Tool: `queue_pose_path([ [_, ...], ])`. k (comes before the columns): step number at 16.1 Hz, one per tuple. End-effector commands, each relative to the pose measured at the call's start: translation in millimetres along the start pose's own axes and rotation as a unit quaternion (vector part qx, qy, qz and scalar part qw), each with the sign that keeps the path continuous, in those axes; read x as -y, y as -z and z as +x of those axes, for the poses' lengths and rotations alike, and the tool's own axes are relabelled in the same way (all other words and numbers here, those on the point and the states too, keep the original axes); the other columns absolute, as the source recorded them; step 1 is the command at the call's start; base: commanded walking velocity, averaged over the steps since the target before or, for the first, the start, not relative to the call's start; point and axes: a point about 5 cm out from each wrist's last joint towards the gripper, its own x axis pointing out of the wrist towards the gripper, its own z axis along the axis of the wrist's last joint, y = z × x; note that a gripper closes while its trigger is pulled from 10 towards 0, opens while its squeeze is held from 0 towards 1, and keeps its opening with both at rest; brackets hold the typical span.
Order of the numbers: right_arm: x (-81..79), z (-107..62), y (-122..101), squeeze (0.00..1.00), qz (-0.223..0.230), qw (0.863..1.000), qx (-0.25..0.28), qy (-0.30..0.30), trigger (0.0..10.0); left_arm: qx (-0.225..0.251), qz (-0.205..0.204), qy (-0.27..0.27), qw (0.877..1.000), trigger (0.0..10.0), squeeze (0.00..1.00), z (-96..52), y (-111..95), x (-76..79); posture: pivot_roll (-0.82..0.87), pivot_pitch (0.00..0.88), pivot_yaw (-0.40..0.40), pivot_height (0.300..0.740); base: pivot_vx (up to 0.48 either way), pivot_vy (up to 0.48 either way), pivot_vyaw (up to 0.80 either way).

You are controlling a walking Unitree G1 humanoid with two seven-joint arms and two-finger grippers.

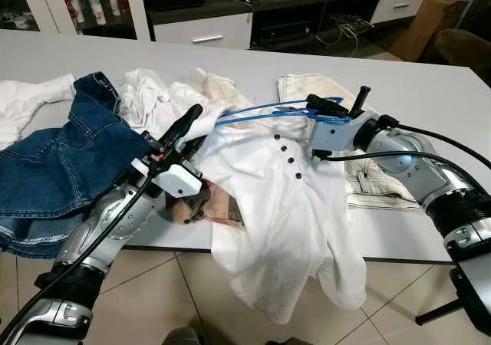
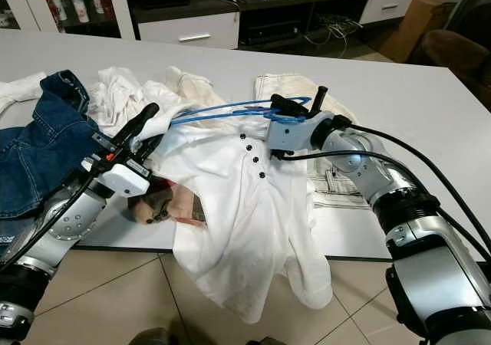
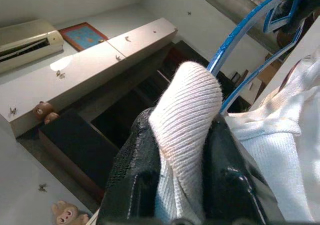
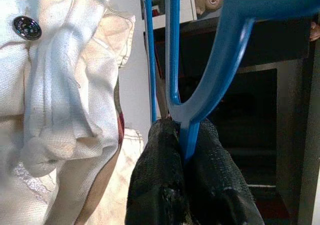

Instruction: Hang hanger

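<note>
A blue hanger (image 1: 261,110) is held above the white tabletop (image 1: 430,84), lying nearly level over the heap of clothes. It is clamped at its hook end by the right hand (image 1: 331,107), whose two black fingers (image 4: 160,185) are seen in the right wrist view pressed shut on the blue plastic. The hanger's long arm reaches across toward the left hand (image 1: 184,124), which is raised above the heap of clothes. A fold of ribbed white fabric, part of the white shirt (image 1: 268,207), is pinched between the left hand's fingers (image 3: 135,175). The shirt, with dark buttons down its front, is draped over the front edge of the tabletop and hangs toward the tiled floor (image 1: 153,299). A denim garment (image 1: 61,161) is spread at the robot's left, and pale trousers (image 1: 368,180) lie beneath the right arm. More white clothing (image 1: 153,92) is bunched behind the shirt
</note>
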Motion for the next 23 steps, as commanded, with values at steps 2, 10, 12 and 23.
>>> queue_pose_path([
  [2,-1.5,-18.6,28,0.00,-0.007,0.998,-0.063,-0.014,0.0,-0.020,0.003,-0.039,0.999,10.0,1.00,-3.4,9,-16.2,0.16,0.000,-0.053,0.740,0.000,0.000,0.00],
  [10,0.8,-29.0,42,0.00,-0.010,0.995,-0.094,-0.014,0.0,-0.070,-0.005,-0.056,0.996,10.0,0.00,-2.3,21,-20.2,0.16,0.000,-0.046,0.740,0.000,0.000,0.00],
  [12,4.1,-31.5,47,0.00,-0.011,0.993,-0.114,-0.007,0.0,-0.076,-0.010,-0.062,0.995,10.0,0.00,-1.6,22,-19.7,0.16,0.000,-0.046,0.740,0.000,0.000,0.00],
  [23,21.6,-32.5,56,0.00,0.151,0.966,-0.160,0.133,0.0,-0.114,-0.135,-0.158,0.972,10.0,0.00,7.1,20,-11.4,0.15,0.000,-0.047,0.740,0.000,0.000,0.00],
])
